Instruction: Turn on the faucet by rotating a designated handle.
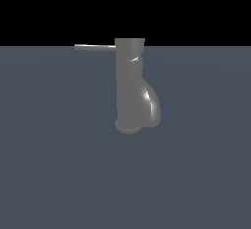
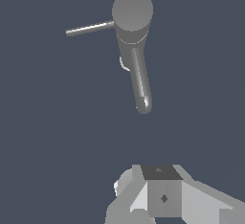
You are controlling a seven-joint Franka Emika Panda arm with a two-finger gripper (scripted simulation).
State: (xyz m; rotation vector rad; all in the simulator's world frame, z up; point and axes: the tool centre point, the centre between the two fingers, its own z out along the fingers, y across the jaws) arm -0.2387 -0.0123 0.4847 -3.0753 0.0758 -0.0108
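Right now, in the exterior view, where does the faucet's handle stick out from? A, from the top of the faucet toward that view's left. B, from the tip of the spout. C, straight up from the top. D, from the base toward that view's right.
A: the handle is a thin rod projecting sideways from the top of the faucet toward the exterior view's left.

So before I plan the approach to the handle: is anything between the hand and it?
Nothing visible is. In the wrist view the hand sits apart from the faucet, with only bare floor between it and the handle. The exterior view shows the handle sticking out free, with nothing near it.
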